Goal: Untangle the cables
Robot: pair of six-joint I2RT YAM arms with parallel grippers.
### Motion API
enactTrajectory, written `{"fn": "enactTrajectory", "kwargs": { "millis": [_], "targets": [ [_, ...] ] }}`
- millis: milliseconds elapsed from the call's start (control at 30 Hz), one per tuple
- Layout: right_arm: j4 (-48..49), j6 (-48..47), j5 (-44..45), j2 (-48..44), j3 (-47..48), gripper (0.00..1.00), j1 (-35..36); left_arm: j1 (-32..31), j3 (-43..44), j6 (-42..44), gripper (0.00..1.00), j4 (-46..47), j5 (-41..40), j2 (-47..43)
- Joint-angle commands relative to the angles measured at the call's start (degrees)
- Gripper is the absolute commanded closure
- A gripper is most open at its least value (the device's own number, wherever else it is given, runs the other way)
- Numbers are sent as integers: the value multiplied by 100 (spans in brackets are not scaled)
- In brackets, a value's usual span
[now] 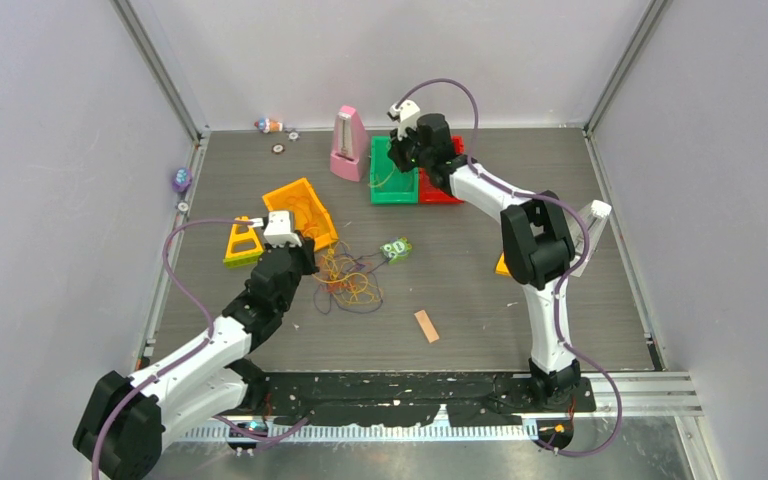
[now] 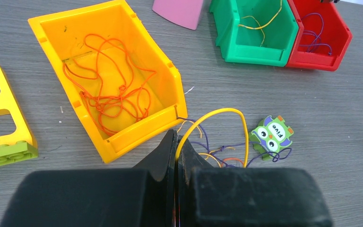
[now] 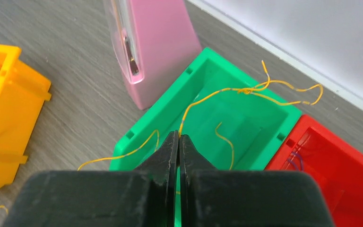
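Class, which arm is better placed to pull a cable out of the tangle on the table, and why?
Left. The left gripper is shut on a yellow cable right at the tangle beside the orange bin. The right gripper is far off over the green bin, shut on a second cable.

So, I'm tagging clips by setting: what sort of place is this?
Probably a lab robot cell: bare walls around a table, two bolted arms, coloured bins holding thin cables.

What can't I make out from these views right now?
- Left wrist: both ends of the yellow cable, hidden by the left gripper.
- Top external: which strands cross in the tangle, too thin.
- Right wrist: part of the red bin, cut off by the frame edge.
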Motion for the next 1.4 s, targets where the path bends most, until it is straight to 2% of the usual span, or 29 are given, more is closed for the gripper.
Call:
{"fn": "enactTrajectory", "kwargs": {
  "millis": [0, 167, 367, 433, 533, 633, 700, 900, 1167, 1367],
  "targets": [
    [-630, 31, -72, 124, 383, 95, 30, -16, 268, 27, 100, 92, 40, 9],
    [-1702, 48, 286, 496, 916, 95, 36, -16, 305, 35, 100, 48, 46, 40],
    [-2305, 265, 654, 677, 1061, 95, 28, -16, 309, 40, 100, 42, 67, 59],
    [-2591, 314, 854, 863, 1326, 95, 29, -14, 314, 28, 100, 41, 83, 59],
    [-3321, 374, 1089, 1268, 2292, 95, 22, -16, 323, 28, 100, 44, 100, 68],
    [-3912, 389, 1316, 1580, 2675, 95, 28, -16, 330, 35, 100, 25, 91, 85],
    [-4001, 408, 1385, 1565, 2585, 95, 32, -17, 338, 36, 100, 24, 92, 78],
    [-4067, 459, 1365, 1060, 1532, 95, 128, -16, 346, 36, 100, 23, 105, 102],
    [-3637, 605, 1345, -13, 232, 95, 418, -14, 336, 29, 100, 0, 92, 60],
    [-3170, 836, 1815, -764, -663, 94, 626, -13, 348, 29, 100, -11, 85, 64]
  ]
}}
